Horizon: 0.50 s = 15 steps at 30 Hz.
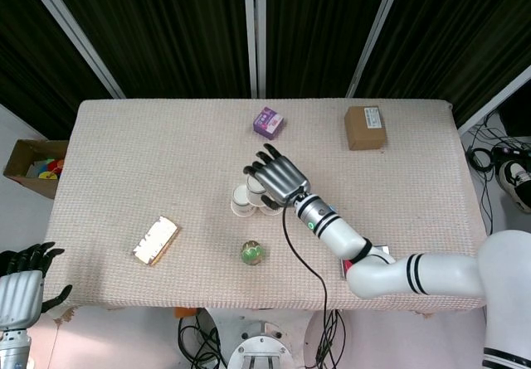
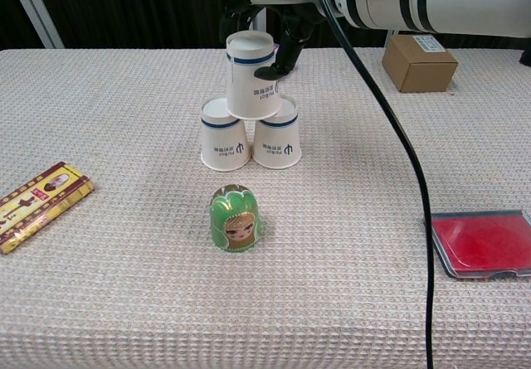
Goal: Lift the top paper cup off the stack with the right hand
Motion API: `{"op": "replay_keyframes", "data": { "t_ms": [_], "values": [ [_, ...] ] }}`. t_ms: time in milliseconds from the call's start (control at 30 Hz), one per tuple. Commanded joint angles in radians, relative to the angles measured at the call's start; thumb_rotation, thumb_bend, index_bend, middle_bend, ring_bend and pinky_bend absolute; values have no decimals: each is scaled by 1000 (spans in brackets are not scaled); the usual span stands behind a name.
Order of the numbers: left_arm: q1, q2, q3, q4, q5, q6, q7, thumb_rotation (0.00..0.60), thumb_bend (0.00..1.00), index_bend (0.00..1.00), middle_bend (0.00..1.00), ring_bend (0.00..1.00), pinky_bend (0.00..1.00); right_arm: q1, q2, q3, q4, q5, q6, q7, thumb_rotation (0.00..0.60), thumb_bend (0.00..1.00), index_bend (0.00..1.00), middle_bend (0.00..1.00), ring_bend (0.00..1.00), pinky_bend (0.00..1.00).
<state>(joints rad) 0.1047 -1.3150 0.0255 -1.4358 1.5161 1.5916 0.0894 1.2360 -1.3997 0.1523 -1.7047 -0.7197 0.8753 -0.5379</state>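
Three white paper cups with blue bands form a small pyramid mid-table. The top cup (image 2: 251,75) stands upright, mouth down, with its rim over the tops of the two lower cups (image 2: 225,134) (image 2: 277,133). My right hand (image 2: 284,27) reaches in from the near right and is opening to let go of the top cup, fingers on both of its sides. In the head view the right hand (image 1: 278,176) covers most of that cup, and the lower cups (image 1: 241,202) show beside it. My left hand (image 1: 21,290) hangs off the table's near left corner, fingers apart, holding nothing.
A green doll figure (image 2: 236,218) stands just in front of the cups. A red case (image 2: 483,243) lies near right, a snack pack (image 2: 37,203) near left. A brown box (image 2: 419,62) and a purple box (image 1: 268,122) sit further back. The right arm's cable (image 2: 406,162) drapes across.
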Motion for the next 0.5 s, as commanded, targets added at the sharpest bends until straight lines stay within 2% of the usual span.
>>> {"op": "replay_keyframes", "data": {
  "t_ms": [33, 267, 333, 433, 500],
  "values": [
    [1, -2, 0, 1, 2, 3, 0, 600, 176, 274, 188, 138, 169, -2, 6, 2, -7, 2, -1, -1, 600, 308, 125, 243, 81, 0],
    [1, 0, 1, -1, 6, 6, 3, 600, 176, 274, 188, 138, 169, -12, 35, 1, -46, -3, 16, -15, 600, 309, 79, 213, 76, 0],
    [1, 1, 0, -2, 8, 7, 2, 600, 176, 274, 188, 138, 169, -21, 64, -3, -80, -1, 34, -26, 600, 308, 39, 183, 55, 0],
    [0, 6, -1, -4, 12, 11, 5, 600, 176, 274, 188, 138, 169, -62, 135, -17, -167, -33, 101, -41, 600, 307, 2, 137, 11, 0],
    [-1, 9, -3, -5, 15, 14, 3, 600, 175, 274, 188, 138, 169, -121, 194, -42, -238, -92, 184, -41, 600, 307, 0, 124, 1, 0]
  ]
}}
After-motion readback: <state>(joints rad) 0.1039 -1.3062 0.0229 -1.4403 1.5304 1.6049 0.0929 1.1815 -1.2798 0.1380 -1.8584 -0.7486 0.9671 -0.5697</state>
